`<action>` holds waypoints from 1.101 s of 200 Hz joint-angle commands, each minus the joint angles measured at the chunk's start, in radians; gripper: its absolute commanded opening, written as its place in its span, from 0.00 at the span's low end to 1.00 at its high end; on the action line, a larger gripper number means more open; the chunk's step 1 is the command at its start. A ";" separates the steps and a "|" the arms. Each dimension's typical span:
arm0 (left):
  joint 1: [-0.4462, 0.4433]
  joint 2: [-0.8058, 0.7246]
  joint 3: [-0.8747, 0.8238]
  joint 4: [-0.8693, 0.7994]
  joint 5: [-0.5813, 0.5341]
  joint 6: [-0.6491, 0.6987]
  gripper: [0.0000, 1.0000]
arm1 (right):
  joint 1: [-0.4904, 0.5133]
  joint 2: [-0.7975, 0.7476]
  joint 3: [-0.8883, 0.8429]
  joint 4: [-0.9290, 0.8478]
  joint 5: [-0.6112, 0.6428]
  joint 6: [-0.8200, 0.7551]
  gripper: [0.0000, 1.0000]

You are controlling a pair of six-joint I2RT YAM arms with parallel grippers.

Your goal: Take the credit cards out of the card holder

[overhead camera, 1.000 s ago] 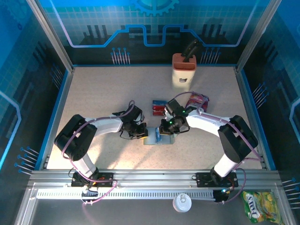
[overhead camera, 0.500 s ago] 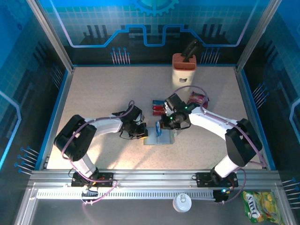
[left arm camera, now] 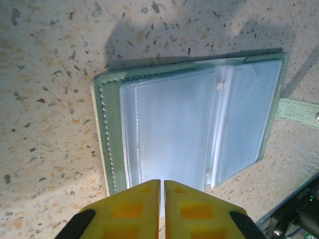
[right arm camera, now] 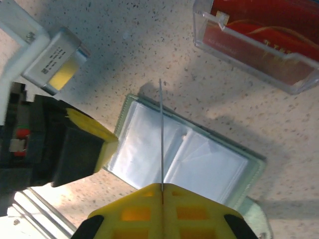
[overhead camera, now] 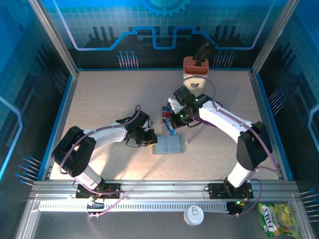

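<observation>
Overhead, the grey-green folding card holder (overhead camera: 169,145) lies open and flat on the speckled table (overhead camera: 109,99), near the centre. The left gripper (overhead camera: 151,141) sits at its 9 o'clock edge. The right gripper (overhead camera: 172,124) hangs just off its 12 o'clock side, clamped on a thin blue card (overhead camera: 170,129) raised clear of the card holder. A tall orange-and-cream block (overhead camera: 195,72) stands well apart at 1 o'clock. From the left wrist, the left gripper (left arm camera: 162,183) has its yellow fingers slightly apart at the card holder (left arm camera: 189,124)'s 6 o'clock rim; whether they pinch it I cannot tell. From the right wrist, the right gripper (right arm camera: 162,186) squeezes the thin blue card (right arm camera: 161,134), seen edge-on, above the card holder (right arm camera: 209,169). The left gripper (right arm camera: 107,144) touches that holder's 9 o'clock edge, and a clear plastic tray (right arm camera: 249,50) with red contents lies at 1 o'clock.
</observation>
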 commanded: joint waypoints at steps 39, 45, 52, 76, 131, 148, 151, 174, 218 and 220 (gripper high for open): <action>0.004 -0.039 0.071 -0.085 -0.065 0.049 0.15 | -0.047 0.119 0.177 -0.161 -0.014 -0.436 0.00; 0.004 -0.043 0.073 -0.088 -0.071 0.051 0.16 | -0.053 0.126 0.196 -0.172 -0.016 -0.471 0.00; 0.004 -0.052 0.072 -0.092 -0.077 0.053 0.16 | -0.061 0.135 0.218 -0.192 -0.028 -0.516 0.00; 0.004 -0.064 0.080 -0.110 -0.086 0.052 0.17 | -0.082 0.165 0.295 -0.252 -0.057 -0.661 0.00; 0.004 -0.082 0.062 -0.122 -0.085 0.046 0.18 | -0.110 0.319 0.550 -0.395 -0.027 -0.835 0.00; 0.004 -0.091 0.065 -0.132 -0.093 0.045 0.18 | -0.116 0.390 0.642 -0.465 -0.043 -0.867 0.00; 0.005 -0.093 0.065 -0.134 -0.096 0.045 0.18 | -0.117 0.402 0.660 -0.480 -0.044 -0.873 0.00; 0.005 -0.112 0.065 -0.151 -0.107 0.043 0.19 | -0.125 0.492 0.800 -0.573 -0.035 -0.909 0.00; 0.004 -0.124 0.066 -0.181 -0.113 0.038 0.19 | -0.146 0.622 1.020 -0.649 -0.020 -0.966 0.00; 0.004 -0.124 0.066 -0.182 -0.113 0.036 0.19 | -0.146 0.623 1.028 -0.650 -0.018 -0.968 0.00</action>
